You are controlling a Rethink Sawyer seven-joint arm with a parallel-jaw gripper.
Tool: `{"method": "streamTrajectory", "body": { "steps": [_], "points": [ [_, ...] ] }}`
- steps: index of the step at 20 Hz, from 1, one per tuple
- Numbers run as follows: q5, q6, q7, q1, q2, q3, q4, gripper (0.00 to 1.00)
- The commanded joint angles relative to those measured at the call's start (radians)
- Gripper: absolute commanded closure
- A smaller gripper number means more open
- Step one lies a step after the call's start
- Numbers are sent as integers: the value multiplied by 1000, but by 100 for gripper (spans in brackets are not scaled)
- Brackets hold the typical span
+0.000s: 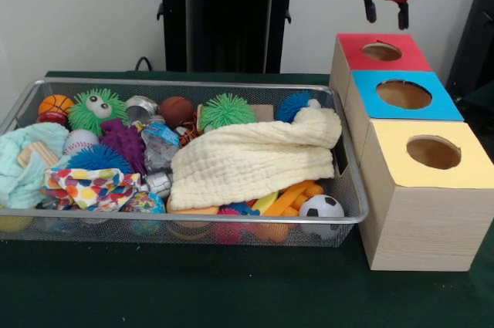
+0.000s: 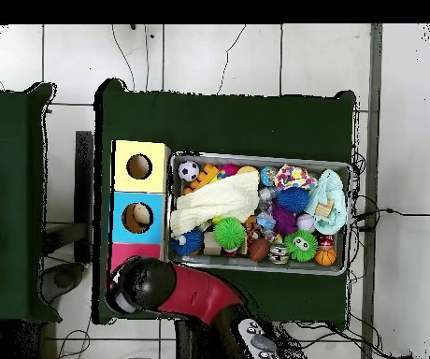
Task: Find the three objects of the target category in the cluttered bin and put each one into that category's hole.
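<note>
I am seeing the claw point(image 1: 387, 10) hanging above the red-topped box point(image 1: 401, 54), its two dark fingers point(image 1: 370, 8) parted and gripping nothing. The hole point(image 1: 381, 52) in that red top is sitting just below the claw and is showing a pale wooden inside. From overhead, the red and black arm point(image 2: 186, 290) is covering most of the red top, so the hole is hidden there.

The three boxes are standing in a row touching one another beside the bin point(image 1: 351, 218): red nearest the robot, then the blue-topped box point(image 1: 444, 108), then the yellow-topped box point(image 1: 401, 162). All are resting on the dark green bench point(image 1: 193, 289).

The bin is lying full of clutter. A cream waffle-weave cloth point(image 1: 247, 158) is draping over the middle, with a soccer ball point(image 1: 321, 208) tucked at the corner nearest the yellow box. I am also making out a green spiky ball with eyes point(image 1: 96, 109), a plain green spiky ball point(image 1: 226, 110), a small basketball point(image 1: 55, 104), a baseball point(image 1: 79, 141), a purple knobbly toy point(image 1: 126, 143), a mint cloth point(image 1: 27, 160) and a polka-dot cloth point(image 1: 89, 187).
</note>
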Motion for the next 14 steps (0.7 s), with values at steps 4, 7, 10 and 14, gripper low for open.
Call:
{"method": "streamTrajectory", "body": {
  "steps": [4, 7, 10, 14],
  "points": [
    [-213, 92, 159, 147, -43, -259, -231, 0],
    [-262, 88, 167, 196, -41, -318, -265, 0],
    [-286, 50, 166, 227, -36, -354, -278, 0],
    [-278, -16, 146, 217, -26, -353, -261, 0]
  ]
}}
